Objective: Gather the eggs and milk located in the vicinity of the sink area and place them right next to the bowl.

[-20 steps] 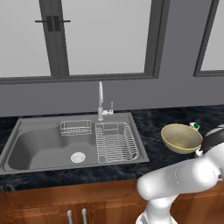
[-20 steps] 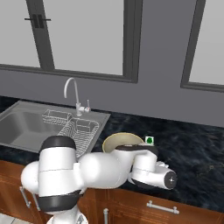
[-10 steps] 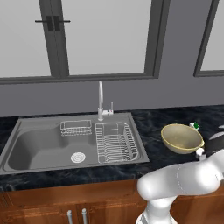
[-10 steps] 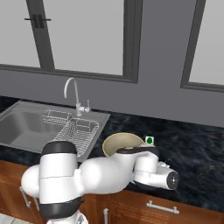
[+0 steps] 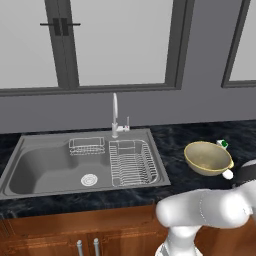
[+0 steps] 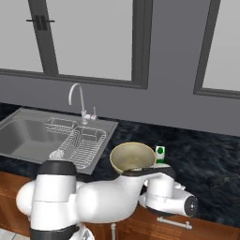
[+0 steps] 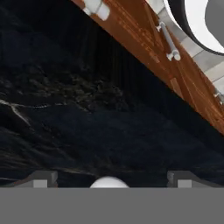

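Note:
The yellowish-tan bowl (image 5: 207,157) (image 6: 132,157) stands on the dark counter right of the sink (image 5: 50,165) (image 6: 28,136). The milk (image 5: 222,144) (image 6: 160,153), white with a green cap, stands upright just behind the bowl's right side. A small pale egg (image 5: 227,174) lies on the counter by the bowl's front right rim. In the hand view the same egg (image 7: 109,183) shows between the fingertips of my gripper (image 7: 111,179), which is open; wide gaps separate the egg from each fingertip (image 7: 41,178). My hand hangs low over the counter beside the bowl.
Two wire dish racks (image 5: 132,162) sit in the sink's right half, behind them the chrome faucet (image 5: 116,115). Wooden cabinet fronts with bar handles (image 7: 168,41) run under the counter's front edge. My white arm (image 6: 108,201) covers the counter in front of the bowl.
The jaws have spread slightly wider around the egg. The arm has shifted a little; the bowl and the milk stay put.

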Robot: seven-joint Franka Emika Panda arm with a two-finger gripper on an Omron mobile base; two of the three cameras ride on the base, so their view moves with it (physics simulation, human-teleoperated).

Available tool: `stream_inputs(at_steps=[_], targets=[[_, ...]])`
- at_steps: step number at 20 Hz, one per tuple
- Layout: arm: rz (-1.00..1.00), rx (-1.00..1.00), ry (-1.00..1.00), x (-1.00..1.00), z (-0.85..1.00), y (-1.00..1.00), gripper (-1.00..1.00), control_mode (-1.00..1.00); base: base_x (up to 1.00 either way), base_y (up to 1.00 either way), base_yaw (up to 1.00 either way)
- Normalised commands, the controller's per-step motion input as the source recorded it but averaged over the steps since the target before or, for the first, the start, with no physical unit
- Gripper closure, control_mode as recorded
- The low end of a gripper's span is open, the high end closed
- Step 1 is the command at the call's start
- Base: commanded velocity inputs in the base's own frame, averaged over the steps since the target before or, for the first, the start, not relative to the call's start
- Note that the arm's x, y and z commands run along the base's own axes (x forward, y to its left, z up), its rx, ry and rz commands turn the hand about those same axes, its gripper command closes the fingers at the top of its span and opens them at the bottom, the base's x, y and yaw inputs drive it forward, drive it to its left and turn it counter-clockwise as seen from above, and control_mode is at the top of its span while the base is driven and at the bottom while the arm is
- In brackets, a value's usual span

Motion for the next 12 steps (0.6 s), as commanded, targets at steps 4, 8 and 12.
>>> stream_inputs(at_steps=[4, 8, 12], targets=[[0.00, 0.00, 0.00, -0.59, 0.00, -0.19, -1.00, -1.00, 0.00, 0.00, 0.00], [0.00, 0.00, -0.03, -0.61, 0.39, -0.07, -1.00, -1.00, 0.00, 0.00, 0.00], [0.00, -0.03, -0.14, -0.34, 0.98, 0.05, -1.00, -1.00, 0.00, 0.00, 0.00]])
